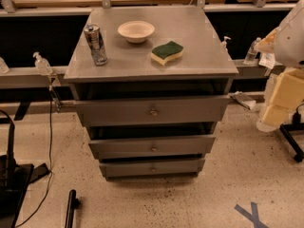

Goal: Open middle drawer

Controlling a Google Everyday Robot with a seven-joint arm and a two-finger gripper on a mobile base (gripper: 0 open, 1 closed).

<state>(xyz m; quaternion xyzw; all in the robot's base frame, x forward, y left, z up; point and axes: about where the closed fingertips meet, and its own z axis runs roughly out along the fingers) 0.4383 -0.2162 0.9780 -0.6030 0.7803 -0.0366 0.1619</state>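
I see my gripper [282,99] at the right edge, well apart from the middle drawer [123,147] and touching nothing, though I cannot tell how its jaws stand, while that drawer, second of three under the desk [199,56], shows a flat grey front with one small centre knob [153,148].

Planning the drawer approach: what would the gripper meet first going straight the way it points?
The gripper, at the right edge, seems to point downward: probably the floor beside the cabinet, not the middle drawer. Depth unclear.
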